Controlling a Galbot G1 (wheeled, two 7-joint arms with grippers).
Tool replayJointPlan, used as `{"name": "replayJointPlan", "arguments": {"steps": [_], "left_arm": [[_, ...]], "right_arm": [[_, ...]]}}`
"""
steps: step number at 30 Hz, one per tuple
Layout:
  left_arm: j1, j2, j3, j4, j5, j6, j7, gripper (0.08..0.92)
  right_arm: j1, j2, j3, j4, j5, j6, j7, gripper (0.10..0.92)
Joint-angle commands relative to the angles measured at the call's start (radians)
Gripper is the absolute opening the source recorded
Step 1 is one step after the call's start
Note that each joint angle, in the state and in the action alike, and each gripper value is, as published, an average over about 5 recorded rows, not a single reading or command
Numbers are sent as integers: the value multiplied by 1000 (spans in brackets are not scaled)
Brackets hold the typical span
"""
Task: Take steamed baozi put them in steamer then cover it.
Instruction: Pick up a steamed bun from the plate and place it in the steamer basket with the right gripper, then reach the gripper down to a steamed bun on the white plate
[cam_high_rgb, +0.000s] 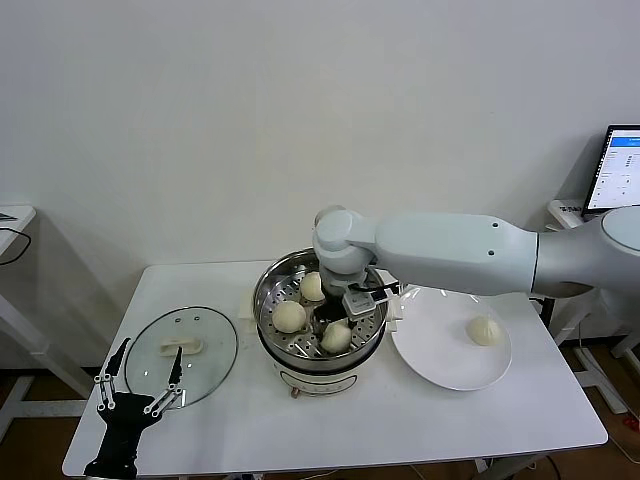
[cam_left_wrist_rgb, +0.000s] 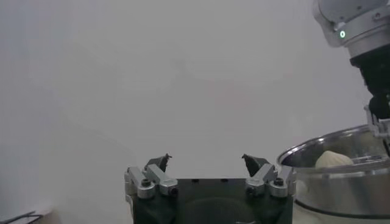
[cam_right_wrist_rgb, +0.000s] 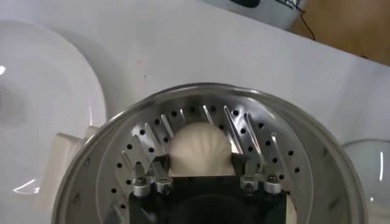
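The steamer (cam_high_rgb: 268, 300) stands mid-table with three baozi in its basket: one on the left (cam_high_rgb: 290, 316), one at the back (cam_high_rgb: 313, 286), one at the front (cam_high_rgb: 336, 337). My right gripper (cam_high_rgb: 341, 321) reaches down into the basket. In the right wrist view its fingers (cam_right_wrist_rgb: 163, 165) press both sides of a baozi (cam_right_wrist_rgb: 200, 141) resting on the perforated floor (cam_right_wrist_rgb: 286, 152). A further baozi (cam_high_rgb: 485, 330) lies on the white plate (cam_high_rgb: 440, 372). The glass cover (cam_high_rgb: 205, 370) lies flat at the table's left. My left gripper (cam_high_rgb: 152, 350) hovers at its near edge, open and empty (cam_left_wrist_rgb: 207, 159).
The plate sits right of the steamer, touching its side. A laptop (cam_high_rgb: 622, 165) stands on a stand at the far right. In the left wrist view the steamer's rim (cam_left_wrist_rgb: 341, 182) and my right arm (cam_left_wrist_rgb: 359, 30) show off to one side.
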Motion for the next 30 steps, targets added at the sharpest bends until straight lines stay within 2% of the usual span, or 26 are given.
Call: {"name": "replayJointPlan", "arguments": {"steps": [1, 6, 11, 16, 21, 26, 30], "left_arm": [[-1, 0, 0, 3, 0, -2, 0, 823], [-4, 1, 2, 8, 0, -3, 0, 823], [-5, 4, 6, 12, 1, -3, 0, 823], [-8, 10, 7, 11, 1, -2, 0, 823], [-12, 15, 13, 12, 1, 0, -1, 823], [-11, 20, 19, 15, 2, -1, -1, 823], [-12, 22, 19, 14, 2, -1, -1, 823]], "right_arm": [[-14, 11, 4, -7, -15, 14, 5, 720], [-10, 3, 20, -8, -11, 8, 11, 811], [26, -53, 59, -3, 24, -24, -3, 822], [71, -163, 92, -15, 123, -89, -41, 823], [95, -294, 149, -106, 373, -343, -92, 823], [112, -398, 155, -290, 627, -641, -133, 823], [85, -440, 140, -438, 716, -748, -142, 823]]}}
